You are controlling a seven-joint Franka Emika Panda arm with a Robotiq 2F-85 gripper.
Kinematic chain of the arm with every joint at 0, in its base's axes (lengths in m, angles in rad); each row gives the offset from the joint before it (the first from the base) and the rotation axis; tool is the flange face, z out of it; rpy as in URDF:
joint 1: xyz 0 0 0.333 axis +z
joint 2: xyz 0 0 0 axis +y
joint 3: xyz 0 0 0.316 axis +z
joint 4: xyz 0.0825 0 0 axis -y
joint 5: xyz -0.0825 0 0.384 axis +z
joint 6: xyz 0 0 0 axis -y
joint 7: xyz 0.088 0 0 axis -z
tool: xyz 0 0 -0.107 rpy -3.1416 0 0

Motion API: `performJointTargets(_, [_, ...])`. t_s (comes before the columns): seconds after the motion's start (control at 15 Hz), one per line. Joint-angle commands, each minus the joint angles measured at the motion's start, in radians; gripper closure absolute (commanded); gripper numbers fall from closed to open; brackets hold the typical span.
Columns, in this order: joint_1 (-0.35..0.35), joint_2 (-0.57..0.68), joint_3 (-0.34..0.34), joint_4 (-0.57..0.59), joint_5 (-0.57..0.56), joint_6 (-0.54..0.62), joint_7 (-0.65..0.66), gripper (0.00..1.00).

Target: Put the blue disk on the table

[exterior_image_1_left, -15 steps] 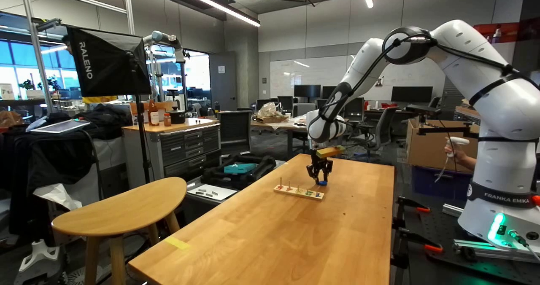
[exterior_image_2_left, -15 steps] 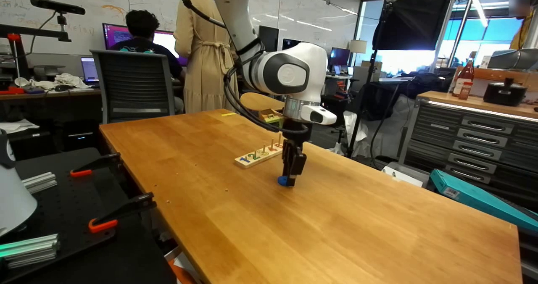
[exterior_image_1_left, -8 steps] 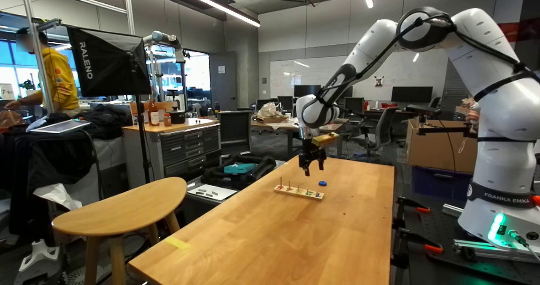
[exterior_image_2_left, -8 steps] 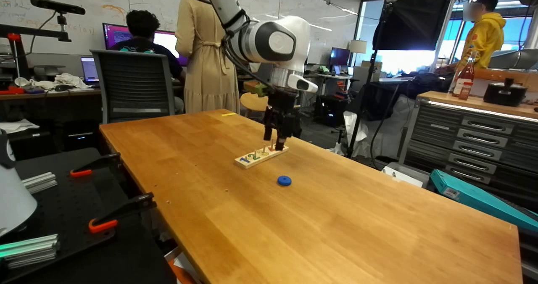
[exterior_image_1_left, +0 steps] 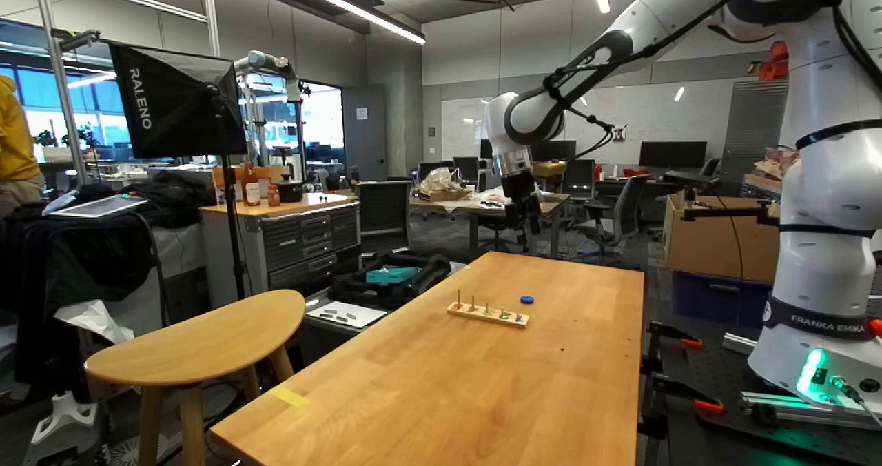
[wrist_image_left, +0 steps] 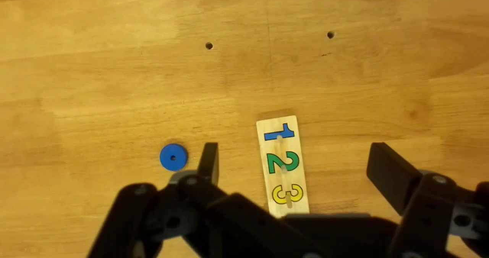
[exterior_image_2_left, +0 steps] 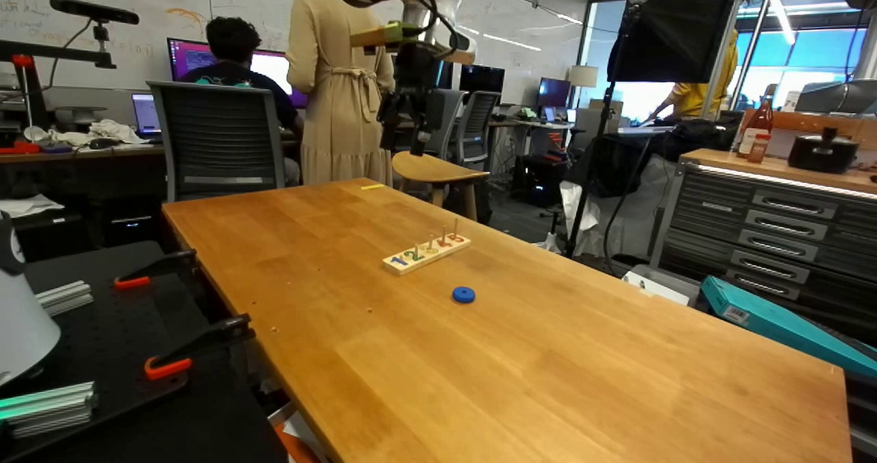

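Lying on wood: small flat round blue disk (exterior_image_2_left: 464, 299) with a centre hole, on the long rectangular light-wood desk (exterior_image_2_left: 582, 367).
Numbered neighbour: narrow rectangular pale-wood peg board (exterior_image_2_left: 426, 257); in the wrist view the disk is to its left, a strip of desk between.
Overhead: black two-fingered tool (wrist_image_left: 296, 164), fingers (wrist_image_left: 393, 178) wide apart, well above desk and disk.
Right edge (exterior_image_2_left: 616, 282): in an exterior view, the board's far end is near it, the disk farther in.
Open room: there, wood runs wide from the disk toward the near right.
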Motion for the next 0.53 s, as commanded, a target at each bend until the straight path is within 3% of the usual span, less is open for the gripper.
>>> performJointTargets(0.0, [0.001,-0.171,0.029,-0.094,-0.012,-0.014,-0.075,0.00])
performJointTargets(0.13, [0.000,-0.228,0.038,-0.122,0.007,0.015,-0.114,0.00])
performJointTargets(0.2, [-0.005,-0.145,0.037,-0.063,0.000,-0.008,-0.071,0.00])
performJointTargets(0.47, [-0.005,-0.155,0.038,-0.074,0.000,-0.009,-0.073,0.00])
